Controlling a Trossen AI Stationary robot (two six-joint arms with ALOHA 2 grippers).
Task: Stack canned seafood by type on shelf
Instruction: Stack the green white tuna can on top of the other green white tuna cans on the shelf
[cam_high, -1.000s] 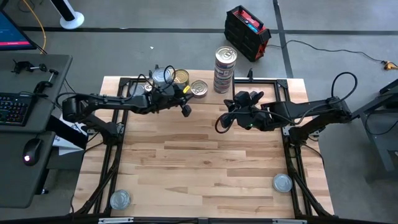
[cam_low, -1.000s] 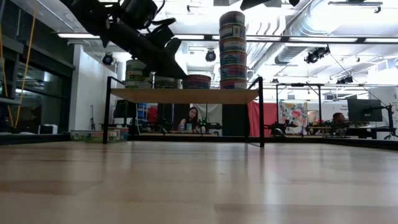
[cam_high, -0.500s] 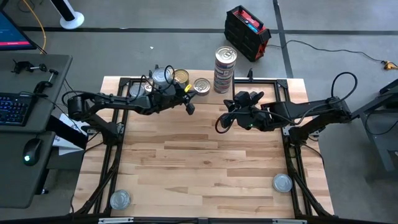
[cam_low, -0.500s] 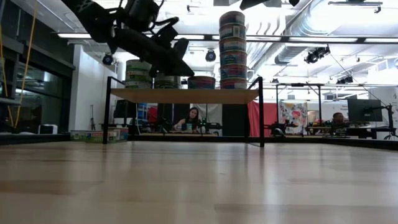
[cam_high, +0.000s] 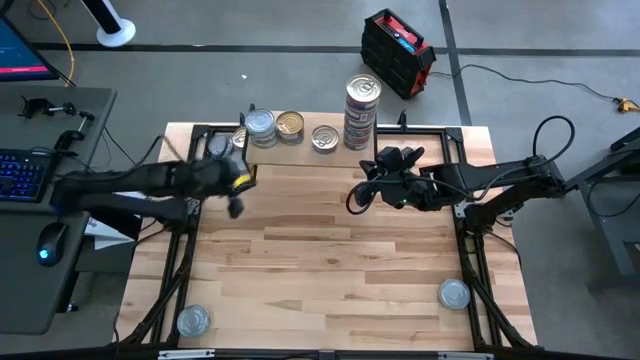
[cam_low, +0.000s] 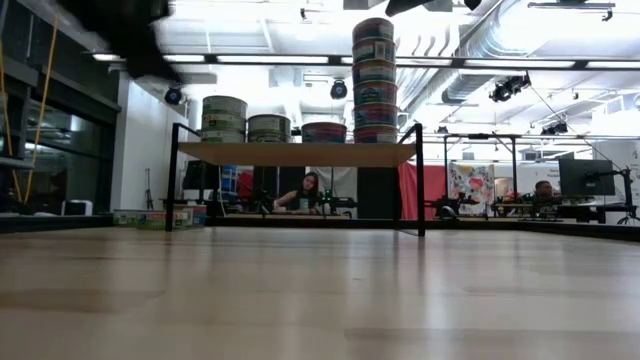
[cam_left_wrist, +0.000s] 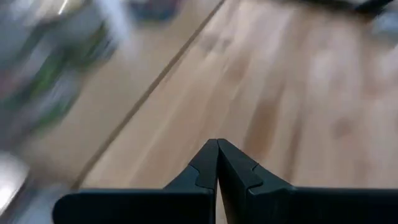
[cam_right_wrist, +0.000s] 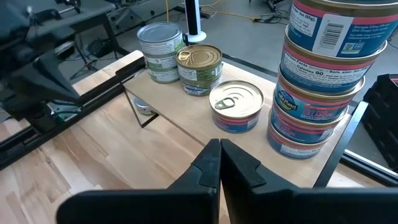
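Tins on the shelf (cam_high: 300, 146) sit grouped by label, tallest stack (cam_high: 361, 112) far right, while both grippers, left gripper (cam_high: 235, 207) and right gripper (cam_high: 352, 203), hang pinched closed, carrying nothing.

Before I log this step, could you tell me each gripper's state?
Left gripper: closed, holding nothing.
Right gripper: closed, holding nothing.
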